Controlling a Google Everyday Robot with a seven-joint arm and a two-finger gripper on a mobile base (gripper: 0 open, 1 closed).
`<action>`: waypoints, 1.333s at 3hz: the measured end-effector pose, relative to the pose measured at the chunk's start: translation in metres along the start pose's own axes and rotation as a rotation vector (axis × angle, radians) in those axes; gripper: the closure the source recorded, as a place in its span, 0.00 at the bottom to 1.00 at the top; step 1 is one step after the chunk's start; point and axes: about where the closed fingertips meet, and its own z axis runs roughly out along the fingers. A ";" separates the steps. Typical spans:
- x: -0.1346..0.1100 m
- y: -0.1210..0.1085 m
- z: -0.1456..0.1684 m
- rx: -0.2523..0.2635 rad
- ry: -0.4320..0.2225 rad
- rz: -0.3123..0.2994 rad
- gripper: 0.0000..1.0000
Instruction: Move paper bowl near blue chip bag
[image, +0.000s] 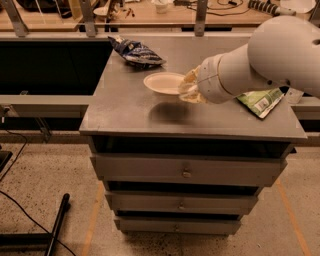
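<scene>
At the far left a black cable (15, 205) trails over the speckled floor, with a black bar (57, 220) lying slantwise beside it. To the right stands a grey cabinet with three drawers (186, 173) under its flat metal top (125, 112). Near the back left corner of that top lies the blue chip bag (136, 51), crumpled, its white markings facing up. Just to the right and nearer the front is the paper bowl (164, 83), upright, raised off the surface, near the bag but apart from it, with only bare metal between them. Its dark shadow (170, 111) falls on the top below it and toward the front edge. The gripper (189, 86) is at the bowl's right rim, its yellowish fingers closed around that rim and carrying the bowl. From there the thick white arm (260, 60) runs to the right and up, crossing the middle and right of the top and hiding part of the back edge. Under the arm, near the right edge, a green-and-white chip bag (261, 101) lies flat, well apart from the bowl. Behind the cabinet a wooden bench (150, 17) runs across the back, with small clutter on it too blurred to name.
</scene>
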 end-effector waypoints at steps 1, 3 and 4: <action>0.005 -0.019 0.005 0.043 0.024 -0.067 1.00; 0.062 -0.074 0.025 0.161 0.113 -0.122 1.00; 0.087 -0.101 0.035 0.201 0.138 -0.143 1.00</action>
